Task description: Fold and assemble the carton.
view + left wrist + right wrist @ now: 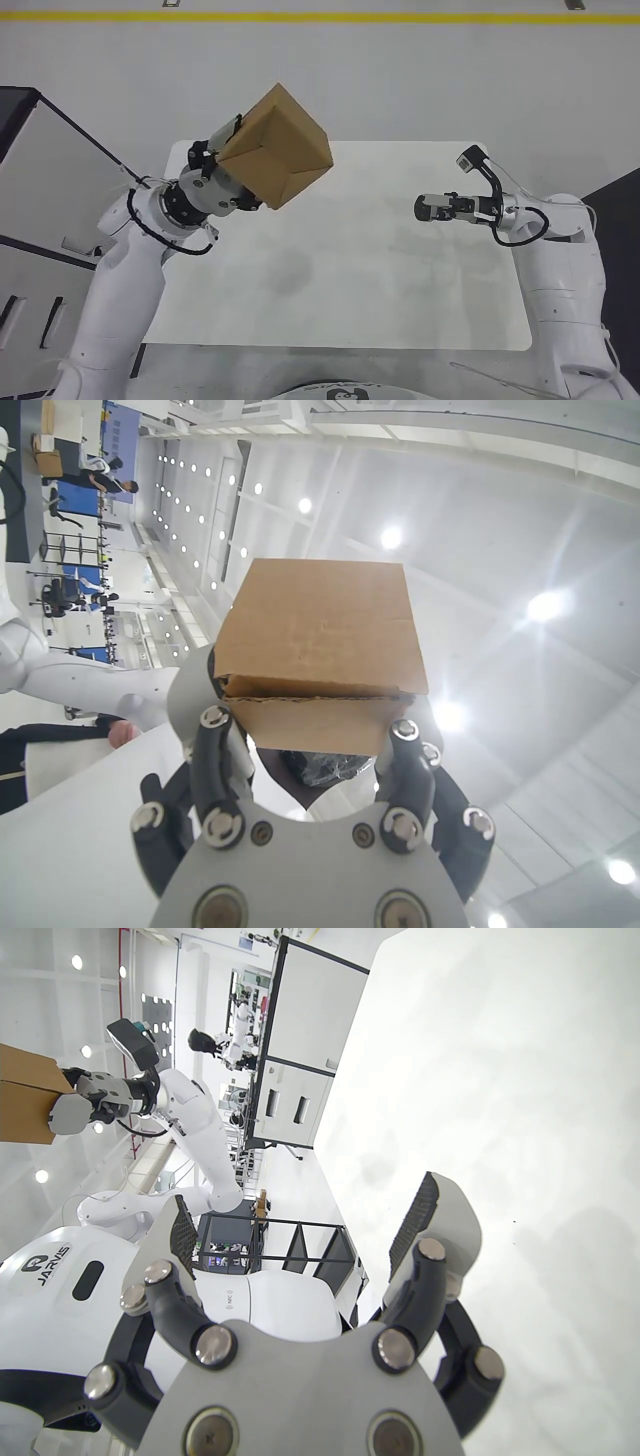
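Observation:
The carton (278, 145) is a brown cardboard box, folded into a cube and held tilted in the air above the table's far left part. My left gripper (232, 158) is shut on the carton's lower end. In the left wrist view the carton (320, 640) rises between the two fingers (212, 732), with a flap seam across its near face. My right gripper (420, 208) hangs open over the right side of the table, nothing between its ribbed pads (417, 1215). The right wrist view shows the carton (27, 1098) far off in the left gripper (70, 1110).
The white table (400, 270) spreads between the two arms. A dark-framed cabinet (40, 180) stands off the table's left edge. A yellow line (320, 17) runs along the floor beyond the table.

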`<move>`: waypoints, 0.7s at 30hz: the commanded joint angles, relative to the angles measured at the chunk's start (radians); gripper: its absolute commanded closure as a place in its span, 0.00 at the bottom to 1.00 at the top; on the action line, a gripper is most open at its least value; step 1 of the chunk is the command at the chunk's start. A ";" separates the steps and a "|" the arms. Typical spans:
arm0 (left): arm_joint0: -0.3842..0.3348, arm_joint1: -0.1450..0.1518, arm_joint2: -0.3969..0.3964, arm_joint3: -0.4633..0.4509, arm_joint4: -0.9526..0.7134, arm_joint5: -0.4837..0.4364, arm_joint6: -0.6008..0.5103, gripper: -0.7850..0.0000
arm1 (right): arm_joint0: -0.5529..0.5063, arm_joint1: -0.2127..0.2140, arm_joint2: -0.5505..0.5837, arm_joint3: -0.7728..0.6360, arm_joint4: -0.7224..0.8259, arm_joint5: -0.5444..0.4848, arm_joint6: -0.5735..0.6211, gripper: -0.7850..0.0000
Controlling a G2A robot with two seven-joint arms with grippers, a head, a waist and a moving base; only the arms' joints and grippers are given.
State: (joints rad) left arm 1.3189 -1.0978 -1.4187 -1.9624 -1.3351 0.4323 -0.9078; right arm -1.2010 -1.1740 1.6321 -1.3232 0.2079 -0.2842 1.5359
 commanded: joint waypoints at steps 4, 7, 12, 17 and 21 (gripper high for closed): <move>0.012 -0.005 0.005 0.014 -0.142 0.070 0.072 1.00 | 0.000 0.000 0.000 0.000 0.000 0.000 0.000 0.00; 0.019 -0.008 0.012 0.007 -0.249 0.113 0.130 1.00 | 0.000 0.000 0.000 0.000 0.000 0.000 0.000 0.00; 0.025 -0.014 0.021 0.006 -0.364 0.136 0.160 1.00 | 0.000 0.000 0.000 0.000 0.000 0.000 0.000 0.00; 0.023 -0.020 0.026 0.009 -0.452 0.137 0.195 1.00 | 0.000 0.000 0.000 0.000 0.000 0.000 0.000 0.00; 0.031 -0.028 0.032 0.019 -0.562 0.121 0.230 1.00 | 0.000 0.000 0.000 0.000 0.000 0.000 0.000 0.00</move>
State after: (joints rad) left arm 1.3467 -1.1233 -1.3897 -1.9461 -1.8539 0.5571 -0.6829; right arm -1.2010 -1.1740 1.6321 -1.3232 0.2079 -0.2842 1.5359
